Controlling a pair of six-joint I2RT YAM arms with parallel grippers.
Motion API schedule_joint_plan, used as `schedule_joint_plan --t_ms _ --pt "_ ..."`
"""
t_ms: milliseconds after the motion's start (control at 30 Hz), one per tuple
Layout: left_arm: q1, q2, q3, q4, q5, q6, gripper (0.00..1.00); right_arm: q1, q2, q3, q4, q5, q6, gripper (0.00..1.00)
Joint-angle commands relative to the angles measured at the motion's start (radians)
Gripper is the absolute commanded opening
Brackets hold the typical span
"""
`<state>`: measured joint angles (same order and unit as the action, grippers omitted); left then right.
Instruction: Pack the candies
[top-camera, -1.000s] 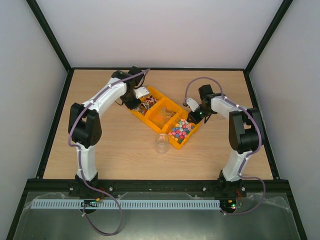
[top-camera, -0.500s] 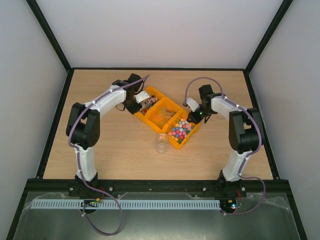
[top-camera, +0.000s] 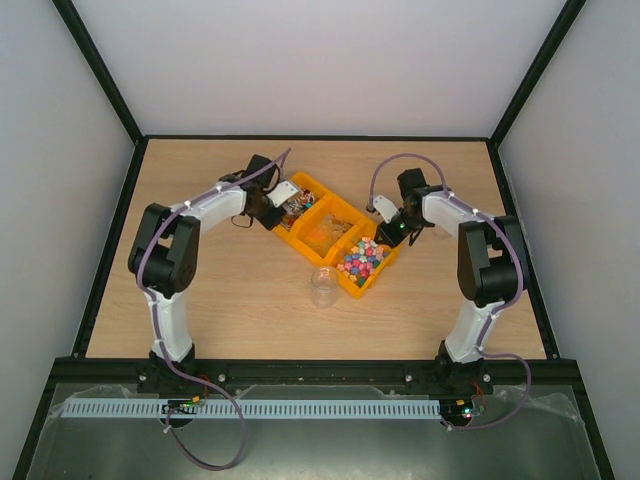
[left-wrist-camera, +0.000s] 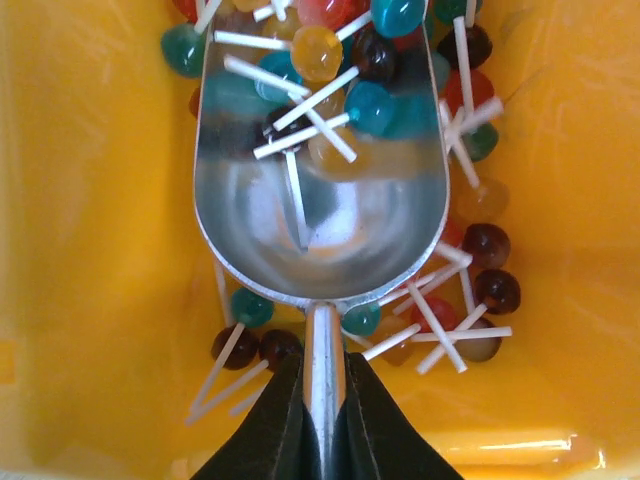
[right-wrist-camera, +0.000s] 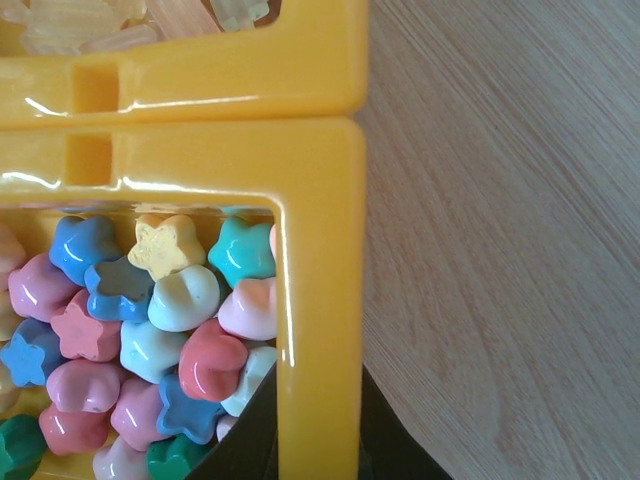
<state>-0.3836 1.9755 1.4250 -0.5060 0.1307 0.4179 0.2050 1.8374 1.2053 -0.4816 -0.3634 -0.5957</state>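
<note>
Colourful star-shaped candies (right-wrist-camera: 150, 320) fill the right yellow bin (right-wrist-camera: 318, 200), also seen in the top view (top-camera: 362, 258). My right gripper (right-wrist-camera: 318, 400) is shut on that bin's wall, at its far right end in the top view (top-camera: 393, 232). My left gripper (left-wrist-camera: 322, 365) is shut on the handle of a silver scoop (left-wrist-camera: 320, 220). The scoop lies in the left yellow bin (left-wrist-camera: 90, 200) among lollipops (left-wrist-camera: 497, 290), with several lollipops in its bowl. In the top view the left gripper (top-camera: 272, 210) is at that bin's left end.
Three yellow bins stand in a diagonal row; the middle bin (top-camera: 322, 230) holds pale candies (right-wrist-camera: 90, 25). A clear plastic cup (top-camera: 323, 287) stands upright just in front of the bins. Bare wooden table (right-wrist-camera: 500, 250) lies right of the right bin.
My left arm has dropped lower and stretched out, bringing the scoop down into the lollipop bin. The right arm, bins and cup have not moved.
</note>
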Motion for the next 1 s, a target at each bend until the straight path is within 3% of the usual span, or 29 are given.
schedule_joint_plan --t_ms 0,267,833,967 --pt "0.022 -0.067 -0.061 0.15 0.064 -0.037 0.02 0.005 0.016 0.04 -0.07 -0.036 0.029 0.01" --pt "0.116 -0.176 -0.182 0.274 0.178 -0.071 0.02 -0.016 0.026 0.062 -0.055 -0.015 0.106 0.01" --pt "0.181 -0.253 -0.363 0.39 0.349 0.114 0.02 -0.03 0.023 0.082 -0.074 -0.026 0.086 0.02" --pt "0.182 -0.269 -0.394 0.434 0.366 0.134 0.02 -0.03 0.028 0.081 -0.088 -0.027 0.065 0.07"
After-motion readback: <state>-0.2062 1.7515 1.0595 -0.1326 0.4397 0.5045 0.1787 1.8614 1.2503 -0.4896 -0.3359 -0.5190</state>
